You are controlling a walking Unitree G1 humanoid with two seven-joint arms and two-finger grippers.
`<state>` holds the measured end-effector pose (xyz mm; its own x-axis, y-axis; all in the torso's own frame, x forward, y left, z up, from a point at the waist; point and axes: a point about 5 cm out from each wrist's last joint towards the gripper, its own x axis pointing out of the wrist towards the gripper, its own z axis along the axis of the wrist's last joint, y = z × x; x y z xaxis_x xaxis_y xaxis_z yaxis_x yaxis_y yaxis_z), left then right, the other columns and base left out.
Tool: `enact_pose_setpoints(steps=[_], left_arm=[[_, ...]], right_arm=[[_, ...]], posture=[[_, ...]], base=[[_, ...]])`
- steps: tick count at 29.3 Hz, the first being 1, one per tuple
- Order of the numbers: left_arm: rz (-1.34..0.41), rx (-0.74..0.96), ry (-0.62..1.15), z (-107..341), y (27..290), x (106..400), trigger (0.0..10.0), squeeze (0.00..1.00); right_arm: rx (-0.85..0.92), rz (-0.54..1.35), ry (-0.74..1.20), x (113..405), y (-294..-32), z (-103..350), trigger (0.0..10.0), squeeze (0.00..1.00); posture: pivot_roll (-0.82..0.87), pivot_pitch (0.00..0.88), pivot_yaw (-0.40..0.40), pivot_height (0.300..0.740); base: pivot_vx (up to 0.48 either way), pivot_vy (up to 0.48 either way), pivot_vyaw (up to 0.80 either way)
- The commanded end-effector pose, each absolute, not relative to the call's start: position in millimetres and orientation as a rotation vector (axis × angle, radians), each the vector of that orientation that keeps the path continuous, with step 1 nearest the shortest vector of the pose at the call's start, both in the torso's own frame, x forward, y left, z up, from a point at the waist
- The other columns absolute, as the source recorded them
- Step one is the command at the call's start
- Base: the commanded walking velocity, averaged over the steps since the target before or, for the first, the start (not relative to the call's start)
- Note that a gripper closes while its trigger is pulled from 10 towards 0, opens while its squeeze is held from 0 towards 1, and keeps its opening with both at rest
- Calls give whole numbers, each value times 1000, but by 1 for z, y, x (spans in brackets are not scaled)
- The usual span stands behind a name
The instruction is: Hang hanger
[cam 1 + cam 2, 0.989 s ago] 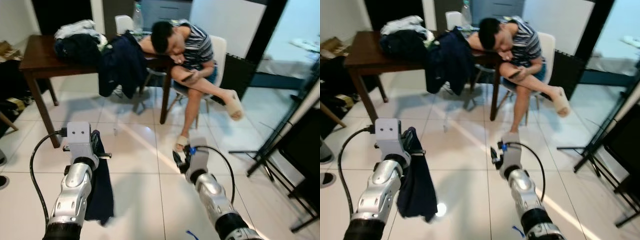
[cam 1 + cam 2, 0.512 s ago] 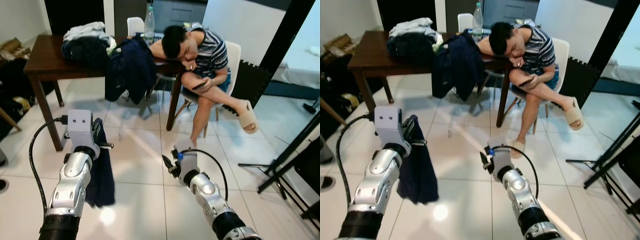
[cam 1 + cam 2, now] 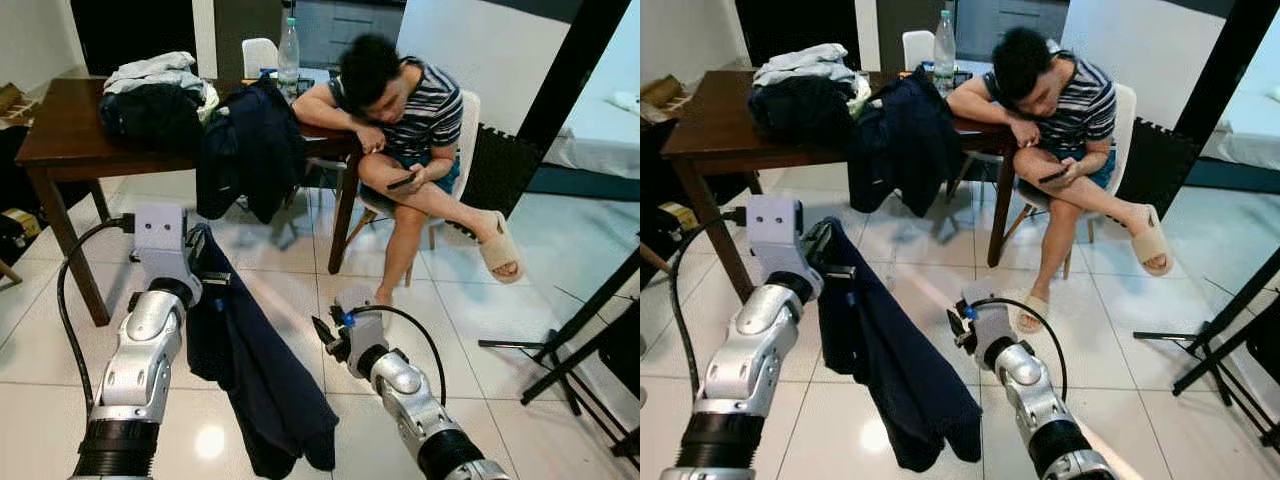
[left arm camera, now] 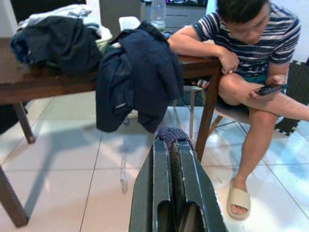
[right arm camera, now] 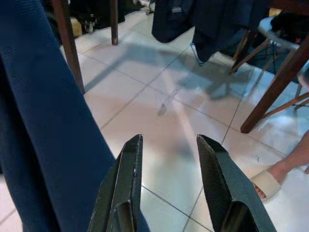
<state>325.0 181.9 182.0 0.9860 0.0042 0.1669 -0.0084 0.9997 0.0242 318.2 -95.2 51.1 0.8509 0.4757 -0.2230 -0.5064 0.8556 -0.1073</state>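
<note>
A person (image 3: 410, 110) in a striped shirt sits on a white chair (image 3: 463, 120), leaning on the wooden counter (image 3: 60, 130) and holding a phone (image 3: 402, 181). Piled clothes (image 3: 155, 95), a draped dark jacket (image 3: 250, 150) and a water bottle (image 3: 289, 45) occupy the counter.

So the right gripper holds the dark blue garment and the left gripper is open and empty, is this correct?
No, reversed. The left gripper is shut on the dark blue garment, as the left wrist view shows; the right gripper is open and empty.
</note>
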Motion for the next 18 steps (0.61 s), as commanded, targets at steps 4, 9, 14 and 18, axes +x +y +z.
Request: enact_pose_setpoints(steps=[4,9,14,18], left_arm=[[12,35,-209,195,183,326,10000,0],[14,36,-205,195,184,326,10000,0],[17,44,-208,197,184,326,10000,0],[19,54,-217,201,187,326,10000,0]], right_arm=[[-290,579,491,293,-102,4,10000,0],[-350,554,582,281,-109,-13,10000,0],[-329,411,713,265,-127,-34,10000,0],[-276,322,781,255,-141,-43,10000,0]], posture=[[80,0,-85,740],[80,0,-85,740],[91,0,-87,740],[99,0,-89,740]], base=[[400,0,0],[399,0,0],[398,0,0],[399,0,0]])
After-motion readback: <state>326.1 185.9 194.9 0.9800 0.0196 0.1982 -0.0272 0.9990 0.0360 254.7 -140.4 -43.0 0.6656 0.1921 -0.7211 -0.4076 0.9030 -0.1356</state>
